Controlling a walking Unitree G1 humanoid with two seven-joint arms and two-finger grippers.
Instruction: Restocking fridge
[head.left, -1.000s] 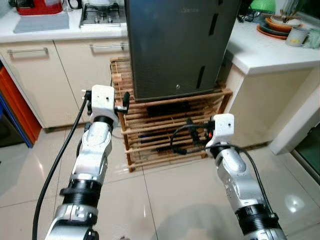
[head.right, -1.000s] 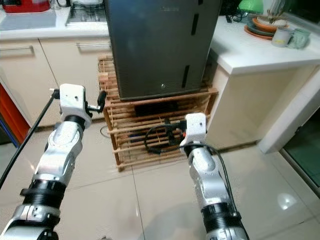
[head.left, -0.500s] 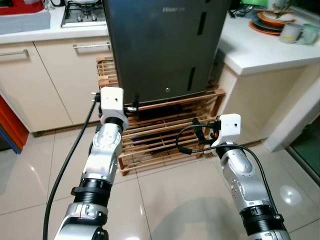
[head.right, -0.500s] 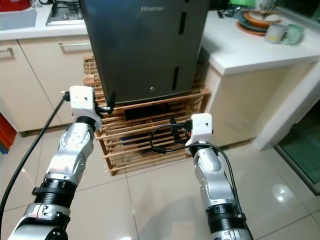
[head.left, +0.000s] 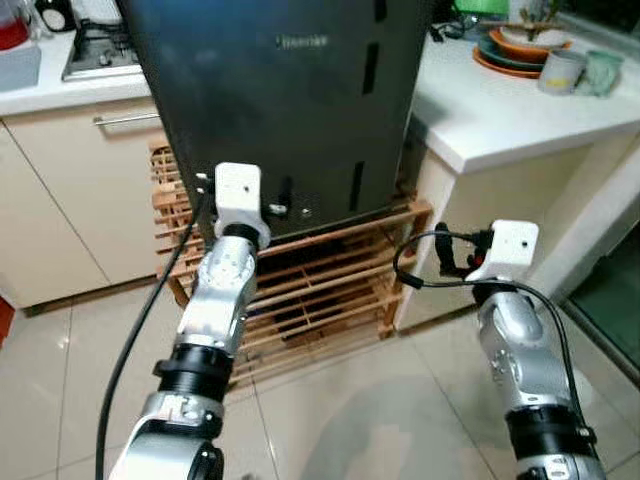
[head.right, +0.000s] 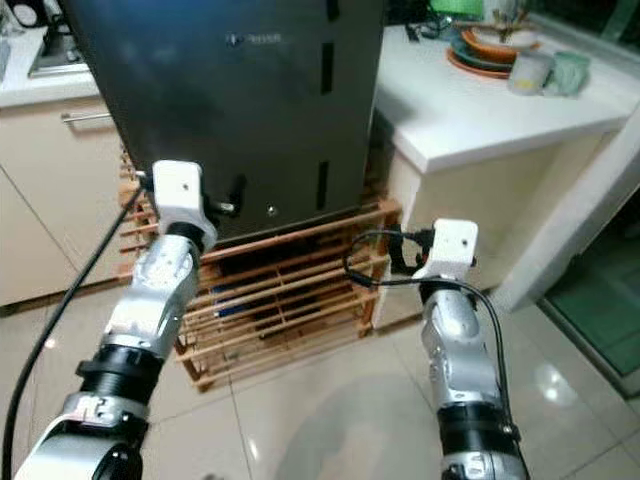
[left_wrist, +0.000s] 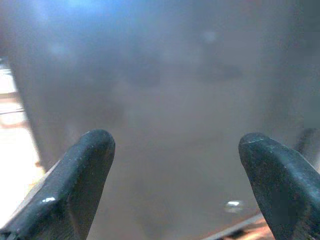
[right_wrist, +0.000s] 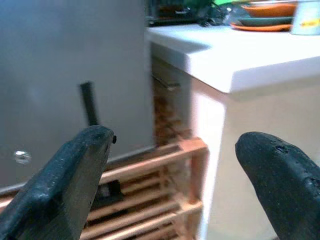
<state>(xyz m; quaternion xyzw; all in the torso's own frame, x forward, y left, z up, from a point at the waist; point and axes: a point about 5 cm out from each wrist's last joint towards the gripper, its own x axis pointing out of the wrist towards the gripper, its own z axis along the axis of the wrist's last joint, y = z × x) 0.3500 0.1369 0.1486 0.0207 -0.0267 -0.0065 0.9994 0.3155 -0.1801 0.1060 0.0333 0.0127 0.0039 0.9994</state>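
A dark grey fridge (head.left: 280, 100) with its door shut stands on a slatted wooden rack (head.left: 330, 290). My left gripper (head.left: 278, 203) is raised close to the lower part of the door. In the left wrist view its fingers (left_wrist: 75, 185) are spread wide, with only the grey door surface (left_wrist: 170, 110) between them. My right gripper (head.left: 447, 257) hovers off the fridge's right lower corner, beside the white counter. It is open and holds nothing; its wrist view looks at the rack (right_wrist: 150, 165) and the counter edge (right_wrist: 225, 55).
The white counter (head.left: 510, 115) to the right of the fridge carries stacked dishes (head.left: 515, 50) and two mugs (head.left: 565, 70). Cream cabinets (head.left: 70, 200) and a gas hob (head.left: 95, 50) stand to the left. Glossy tiled floor (head.left: 330, 420) lies in front.
The view has shifted closer to the fridge and to the right. The left gripper is nearer the fridge door, and the right gripper has swung toward the counter.
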